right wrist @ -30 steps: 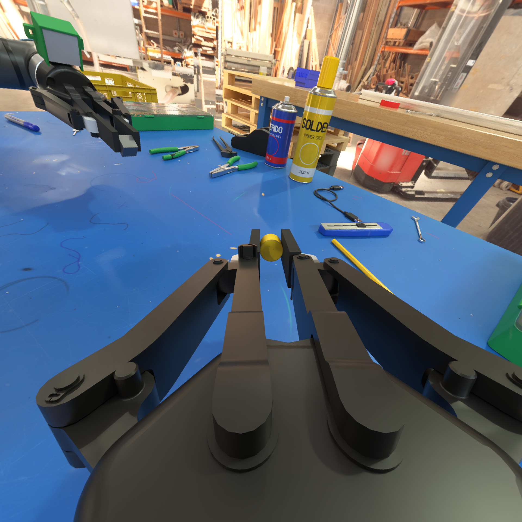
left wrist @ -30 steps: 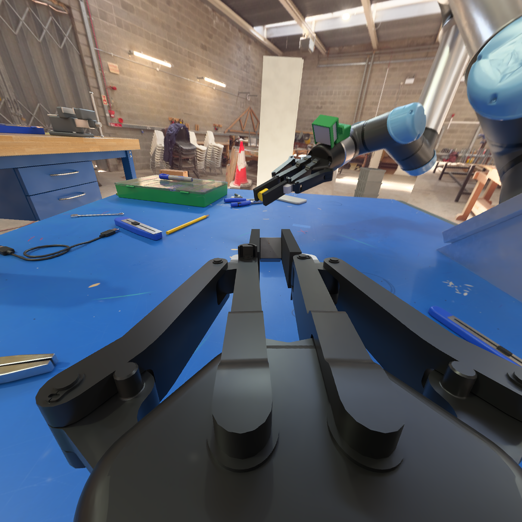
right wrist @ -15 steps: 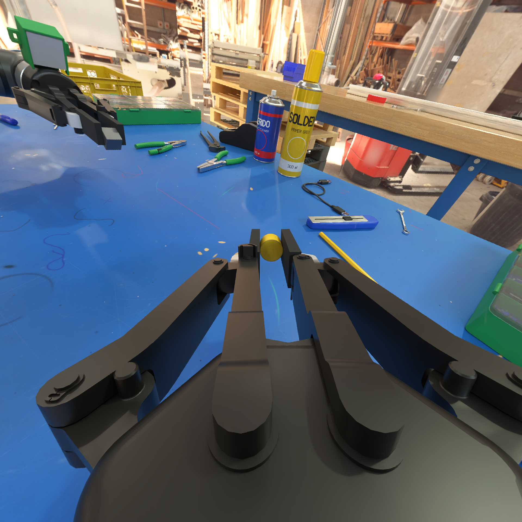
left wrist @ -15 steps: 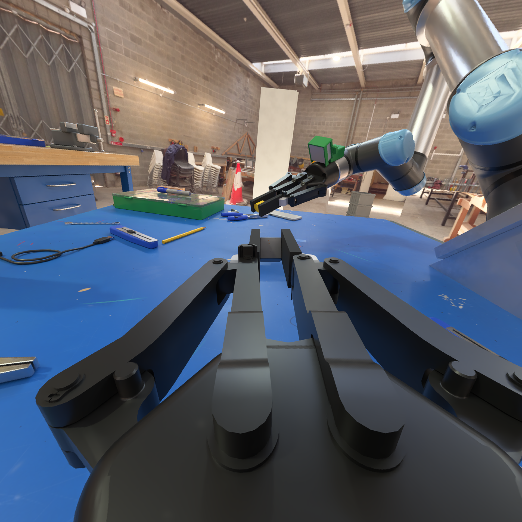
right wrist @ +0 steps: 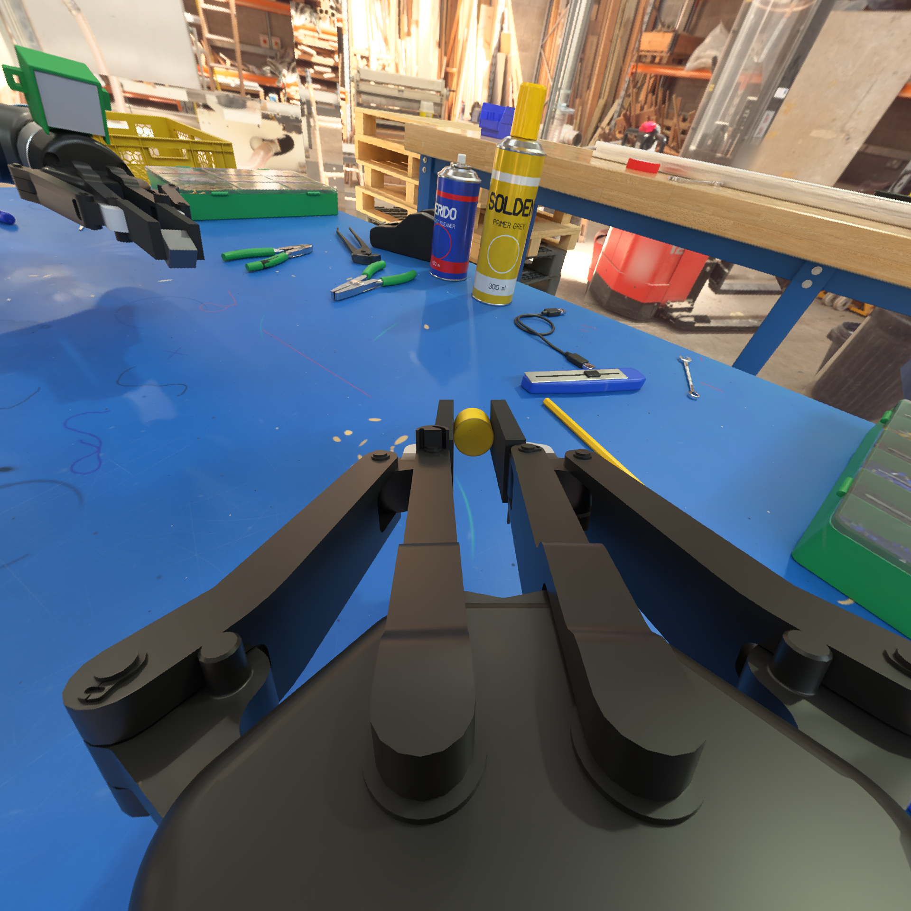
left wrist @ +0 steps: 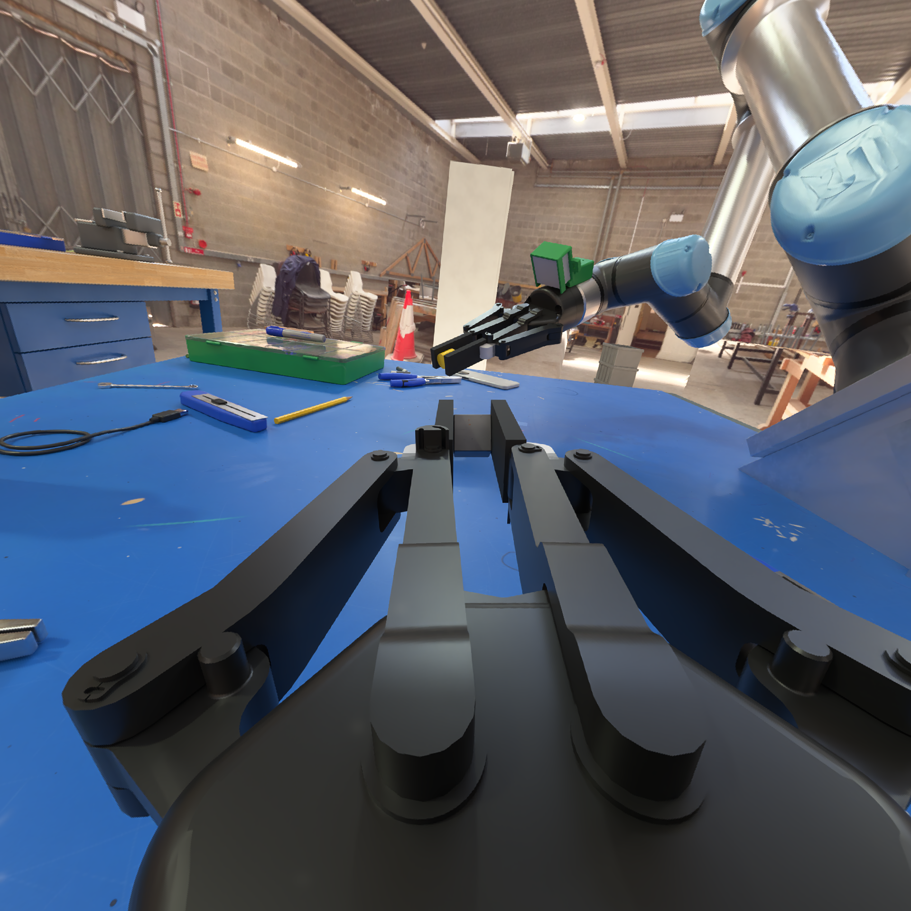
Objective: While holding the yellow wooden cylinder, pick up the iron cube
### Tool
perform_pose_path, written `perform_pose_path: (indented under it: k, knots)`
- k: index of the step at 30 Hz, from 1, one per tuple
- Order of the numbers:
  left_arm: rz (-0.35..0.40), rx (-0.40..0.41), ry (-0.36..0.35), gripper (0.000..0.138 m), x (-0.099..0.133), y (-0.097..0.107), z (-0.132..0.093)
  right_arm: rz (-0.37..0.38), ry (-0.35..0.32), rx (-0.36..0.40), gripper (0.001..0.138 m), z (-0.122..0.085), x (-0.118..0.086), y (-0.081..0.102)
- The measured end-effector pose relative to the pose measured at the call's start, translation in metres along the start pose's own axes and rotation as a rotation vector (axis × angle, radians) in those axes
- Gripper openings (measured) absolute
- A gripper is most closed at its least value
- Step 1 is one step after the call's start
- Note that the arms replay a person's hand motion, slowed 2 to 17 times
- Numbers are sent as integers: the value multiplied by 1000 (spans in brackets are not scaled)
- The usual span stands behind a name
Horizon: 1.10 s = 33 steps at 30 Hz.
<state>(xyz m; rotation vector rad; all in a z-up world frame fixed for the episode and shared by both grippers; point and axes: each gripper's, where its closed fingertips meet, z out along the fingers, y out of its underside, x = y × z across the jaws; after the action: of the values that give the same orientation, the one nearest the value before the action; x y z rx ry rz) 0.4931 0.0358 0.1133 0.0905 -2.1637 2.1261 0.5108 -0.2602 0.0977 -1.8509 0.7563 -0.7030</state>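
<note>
The left gripper (left wrist: 472, 425) hangs clear above the blue worktop (left wrist: 246, 493) with its 2 black fingers (left wrist: 508, 434) clenched on the dark grey iron cube (left wrist: 472, 433), which sits squarely between the pads and off the surface. In the right wrist view the same gripper (right wrist: 185, 246) shows at the far left, the cube's pale grey face (right wrist: 178, 242) visible at its tip. The right gripper (right wrist: 472, 425) grasps the short yellow wooden cylinder (right wrist: 473, 432), its round end facing the camera, pinched between both fingers (right wrist: 508, 434) above the worktop (right wrist: 246, 443). From the left wrist view that gripper (left wrist: 451, 356) appears across the worktop, raised, with the yellow piece (left wrist: 447, 356) at its tip. Lying on the worktop beyond are a blue utility knife (right wrist: 583, 380), a yellow pencil (right wrist: 581, 434), a black cable (right wrist: 547, 330), 2 green-handled pliers (right wrist: 369, 283), a blue spray can (right wrist: 453, 222) and a taller yellow spray can (right wrist: 510, 207) standing just beside each other, and a green organiser case (right wrist: 246, 197).
</note>
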Motion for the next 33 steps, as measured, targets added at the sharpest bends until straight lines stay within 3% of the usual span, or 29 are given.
perform_pose_path:
  k: [33]
  knots:
    - [35, 9, -16, 20, 1, -2, -1, 0, -47, 42, 20, 8, -11, 1]
